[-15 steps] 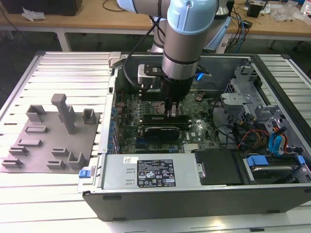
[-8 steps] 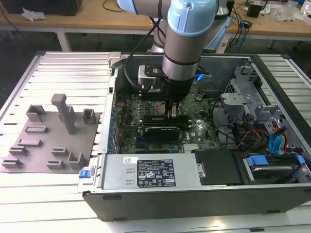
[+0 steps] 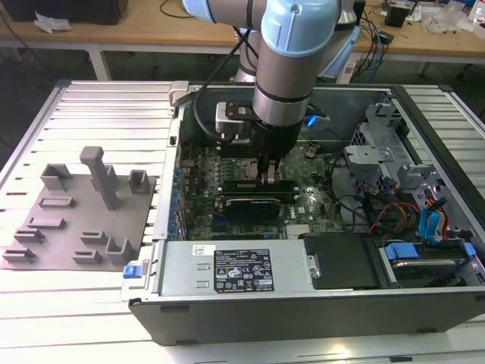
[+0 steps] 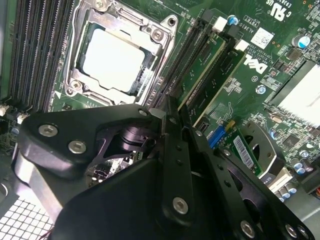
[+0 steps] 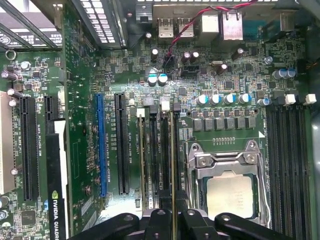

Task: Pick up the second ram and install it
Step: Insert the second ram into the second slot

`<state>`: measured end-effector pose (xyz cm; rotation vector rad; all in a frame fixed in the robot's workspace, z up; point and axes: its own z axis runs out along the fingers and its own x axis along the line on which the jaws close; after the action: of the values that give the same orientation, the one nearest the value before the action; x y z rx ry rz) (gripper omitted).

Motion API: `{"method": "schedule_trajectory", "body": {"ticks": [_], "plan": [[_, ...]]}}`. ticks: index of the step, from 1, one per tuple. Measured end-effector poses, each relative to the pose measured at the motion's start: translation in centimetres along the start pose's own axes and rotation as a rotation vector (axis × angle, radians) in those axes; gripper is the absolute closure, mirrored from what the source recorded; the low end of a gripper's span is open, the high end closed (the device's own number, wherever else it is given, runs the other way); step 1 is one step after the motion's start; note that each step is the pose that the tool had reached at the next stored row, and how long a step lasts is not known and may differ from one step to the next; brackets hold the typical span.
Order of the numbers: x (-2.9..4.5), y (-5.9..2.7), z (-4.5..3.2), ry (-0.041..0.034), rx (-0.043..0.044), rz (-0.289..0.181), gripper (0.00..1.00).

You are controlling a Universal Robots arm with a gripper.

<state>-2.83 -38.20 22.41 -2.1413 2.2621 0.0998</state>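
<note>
In the exterior view my gripper [image 3: 269, 177] reaches down into the open computer case, onto the motherboard [image 3: 303, 205]. The second ram [image 5: 173, 165], a thin green stick seen edge-on, stands upright in a memory slot beside the CPU socket [image 5: 227, 192]. In both wrist views the black fingers [image 5: 158, 222] close on it near its middle, and the gripper [image 5: 174, 221] is shut on it. The second wrist view shows the stick's green face [image 4: 205, 67] running away from the gripper [image 4: 172, 122]. Another green stick [image 5: 143, 165] [image 4: 226, 75] stands in a slot parallel to it, farther from the socket.
A black graphics card [image 3: 254, 203] lies just in front of the gripper. The power supply [image 3: 227, 269] fills the case's front. Drive cages and cables [image 3: 402, 182] crowd the exterior view's right. A grey fixture plate [image 3: 76, 220] with blocks sits outside the case on the left.
</note>
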Motion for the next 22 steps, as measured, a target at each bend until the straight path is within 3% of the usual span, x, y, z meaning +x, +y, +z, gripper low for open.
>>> {"method": "schedule_trajectory", "body": {"ticks": [3, 5, 10, 22], "plan": [[-0.05, 0.01, -0.54, 0.0007, 0.0, -0.001, 0.89], [-0.02, -0.01, -0.56, 0.0085, -0.0024, -0.013, 0.89], [-0.02, -0.11, -0.32, 0.0089, -0.0074, -0.023, 0.89], [-0.02, -0.16, 0.1, 0.0087, -0.0077, -0.023, 0.89]]}}
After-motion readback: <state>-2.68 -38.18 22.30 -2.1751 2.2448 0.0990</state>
